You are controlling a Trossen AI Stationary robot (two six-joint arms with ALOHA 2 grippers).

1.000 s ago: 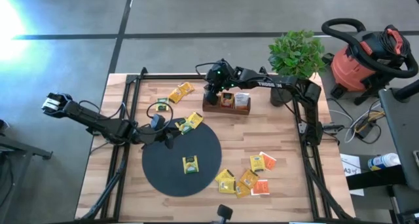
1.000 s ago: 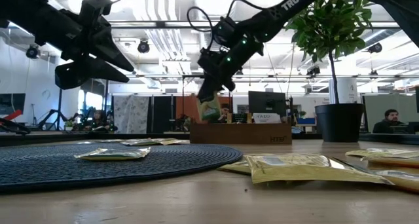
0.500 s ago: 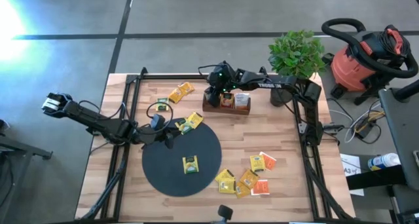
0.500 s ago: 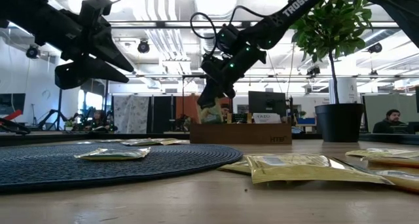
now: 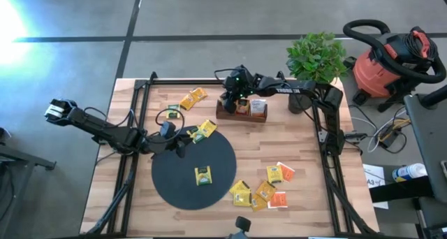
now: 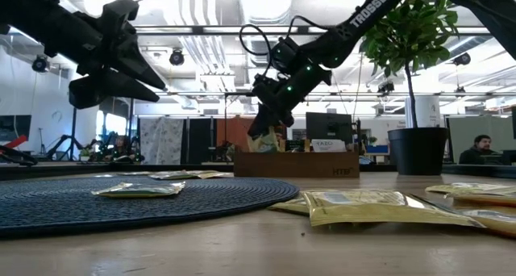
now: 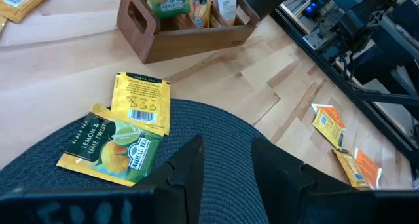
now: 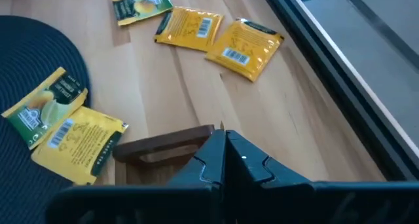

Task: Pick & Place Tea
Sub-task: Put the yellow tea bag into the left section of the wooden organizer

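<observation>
The tea is many small flat sachets. One lies on the black disc [image 5: 194, 168], two at the disc's far edge [image 5: 204, 130], some at the far left [image 5: 193, 98], and several at the near right [image 5: 262, 190]. More stand upright in the brown wooden tray [image 5: 241, 114]. My right gripper [image 6: 260, 131] is over the tray's left end, shut on a yellow sachet [image 6: 262, 140]. My left gripper [image 7: 226, 152] hovers open above the disc's far-left edge with nothing between its fingers. My right gripper pinches the sachet's upper edge [image 6: 256, 135] between its two fingers, which slant down from the table's right. The sachet hangs below the fingers. Its lower part is behind the tray's near wall [image 6: 294, 165].
A potted plant [image 5: 316, 57] stands at the table's far right corner. A black frame rail [image 5: 321, 138] runs along the right side and another along the left [image 5: 136, 127]. A red shop vacuum [image 5: 391, 64] stands on the floor beyond the right edge.
My right gripper has sunk toward the tray and gone slightly toward the table's right edge, staying shut. The sachet hung clear above the tray's left end, and its lower part now dips behind the tray's wall.
</observation>
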